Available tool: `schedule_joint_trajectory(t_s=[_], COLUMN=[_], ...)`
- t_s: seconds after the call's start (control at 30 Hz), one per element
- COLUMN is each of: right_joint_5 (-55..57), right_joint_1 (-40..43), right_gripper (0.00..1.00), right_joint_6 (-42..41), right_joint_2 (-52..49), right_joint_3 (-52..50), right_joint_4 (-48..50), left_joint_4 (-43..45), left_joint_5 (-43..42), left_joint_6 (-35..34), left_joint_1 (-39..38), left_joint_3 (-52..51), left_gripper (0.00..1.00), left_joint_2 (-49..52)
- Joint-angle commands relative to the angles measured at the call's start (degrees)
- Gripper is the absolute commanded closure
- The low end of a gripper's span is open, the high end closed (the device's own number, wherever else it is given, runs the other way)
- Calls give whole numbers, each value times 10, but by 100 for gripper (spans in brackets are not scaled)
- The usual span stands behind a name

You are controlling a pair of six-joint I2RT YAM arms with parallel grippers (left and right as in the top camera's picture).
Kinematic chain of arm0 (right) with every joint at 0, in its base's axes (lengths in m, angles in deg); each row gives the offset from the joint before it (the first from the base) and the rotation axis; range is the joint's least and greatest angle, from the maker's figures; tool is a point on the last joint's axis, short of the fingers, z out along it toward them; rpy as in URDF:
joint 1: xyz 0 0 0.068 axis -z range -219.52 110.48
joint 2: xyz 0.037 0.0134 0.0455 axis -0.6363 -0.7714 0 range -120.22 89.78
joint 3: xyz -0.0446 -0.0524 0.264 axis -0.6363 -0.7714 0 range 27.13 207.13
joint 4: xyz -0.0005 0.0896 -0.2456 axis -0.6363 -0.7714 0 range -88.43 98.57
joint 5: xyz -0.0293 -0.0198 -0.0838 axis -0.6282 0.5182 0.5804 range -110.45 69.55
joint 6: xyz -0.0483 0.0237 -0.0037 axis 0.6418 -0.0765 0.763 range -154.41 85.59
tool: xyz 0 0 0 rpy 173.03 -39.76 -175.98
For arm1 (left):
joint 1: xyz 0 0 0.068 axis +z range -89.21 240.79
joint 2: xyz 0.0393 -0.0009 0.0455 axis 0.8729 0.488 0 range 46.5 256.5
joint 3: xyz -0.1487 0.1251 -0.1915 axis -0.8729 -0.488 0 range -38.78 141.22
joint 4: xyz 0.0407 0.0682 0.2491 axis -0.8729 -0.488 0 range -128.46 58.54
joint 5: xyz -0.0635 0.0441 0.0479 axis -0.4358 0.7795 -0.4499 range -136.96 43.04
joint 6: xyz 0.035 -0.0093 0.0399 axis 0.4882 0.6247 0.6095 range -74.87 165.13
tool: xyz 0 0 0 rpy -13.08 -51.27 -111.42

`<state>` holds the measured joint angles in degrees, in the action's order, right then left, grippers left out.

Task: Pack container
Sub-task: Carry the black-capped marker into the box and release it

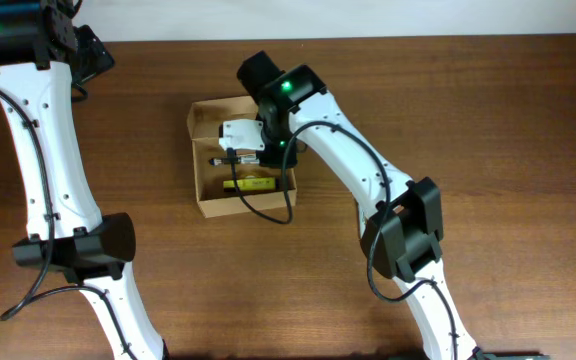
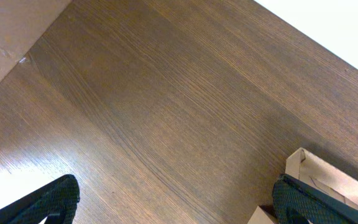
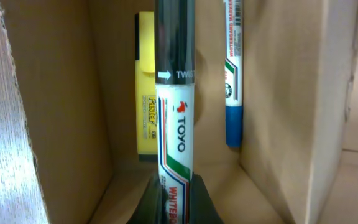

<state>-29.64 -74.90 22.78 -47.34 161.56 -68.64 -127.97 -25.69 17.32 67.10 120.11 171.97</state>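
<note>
Right pincer (image 3: pixel 174 198) is clamped on a black-capped Toyo whiteboard marker (image 3: pixel 176 118), held in line with the box walls, I'd say so it can slot between the yellow highlighter (image 3: pixel 145 93) and the blue whiteboard marker (image 3: pixel 232 106) lying inside. The container (image 1: pixel 206 195) sits open, mid-tabletop (image 1: pixel 468 120). Left pincer (image 2: pixel 176 202), fingers spread wide and holding nothing, hangs off to the side, out of the way.

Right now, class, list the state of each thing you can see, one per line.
container, open
Toyo whiteboard marker, gripped, pointing into the container
yellow highlighter, lying inside the container
blue whiteboard marker, lying inside the container
right hand, shut on the Toyo whiteboard marker
left hand, open and empty
</note>
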Motion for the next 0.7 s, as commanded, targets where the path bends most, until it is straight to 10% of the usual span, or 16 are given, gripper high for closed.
schedule_joint_trajectory(t_s=[0.0, 0.5, 0.67], right_joint_5=[-18, -7, 10], right_joint_1=[-20, -54, -55], right_gripper=[96, 96, 59], right_joint_6=[-6, -31, -88], right_joint_2=[-41, -56, -33], right_joint_3=[-13, -59, -45], right_joint_4=[4, 31, 35], left_joint_4=[-2, -2, -2], left_joint_5=[4, 4, 4], left_joint_6=[9, 9, 9], left_joint_1=[2, 2, 2], left_joint_3=[5, 5, 5], left_gripper=[0, 0, 0], left_joint_2=[-17, -17, -17])
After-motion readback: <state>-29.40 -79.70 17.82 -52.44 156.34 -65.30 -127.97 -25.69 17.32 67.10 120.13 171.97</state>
